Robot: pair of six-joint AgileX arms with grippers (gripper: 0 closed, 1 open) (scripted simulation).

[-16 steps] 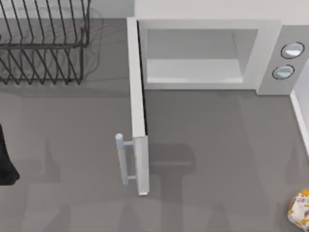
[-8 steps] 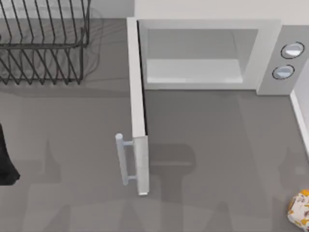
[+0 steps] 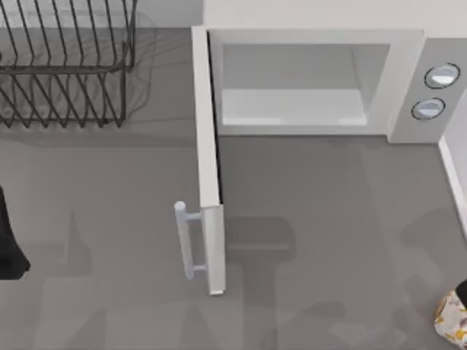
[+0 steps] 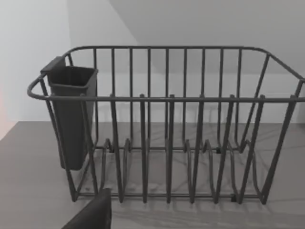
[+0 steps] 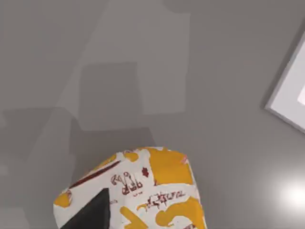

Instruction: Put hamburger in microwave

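Microwave [image 3: 314, 80] door [image 3: 208, 168] swung wide, cavity bare. Wire rack [image 3: 66, 62] well left of it. Hamburger [image 3: 452, 322] on counter [image 3: 321, 219], front-right of microwave; wrapper print unreadable. Right hand [image 5: 90, 214] above hamburger, grip unclear.

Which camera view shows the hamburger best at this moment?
The right wrist view shows the hamburger best: its cream wrapper with orange patches and brown print is large and close, and a dark finger overlaps its near edge. The top view catches part of it at the table's right edge. The left wrist view faces the wire rack.
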